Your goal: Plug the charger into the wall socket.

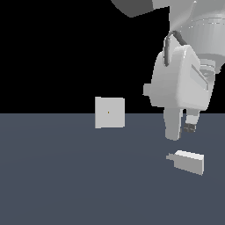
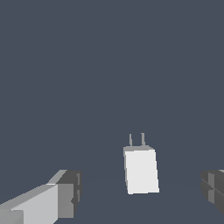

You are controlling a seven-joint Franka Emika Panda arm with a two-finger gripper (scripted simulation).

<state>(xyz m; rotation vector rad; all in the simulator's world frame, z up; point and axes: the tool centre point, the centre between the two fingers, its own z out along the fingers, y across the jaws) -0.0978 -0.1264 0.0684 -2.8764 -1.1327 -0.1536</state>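
Note:
The charger [image 1: 190,161] is a small white block lying on the grey floor, its prong stub pointing toward the exterior view's left. My gripper [image 1: 182,132] hangs just above it, open, with nothing between its fingers. In the wrist view the charger [image 2: 141,169] lies between the two spread fingertips [image 2: 70,192], its two prongs pointing away from the camera. The wall socket [image 1: 109,112] is a flat upright white square plate with a tiny yellowish dot at its centre, standing farther back toward the exterior view's left, apart from charger and gripper. The socket does not show in the wrist view.
A plain dark grey floor [image 1: 66,184] spreads under everything. The white arm body [image 1: 182,74] fills the upper part of the exterior view's right side.

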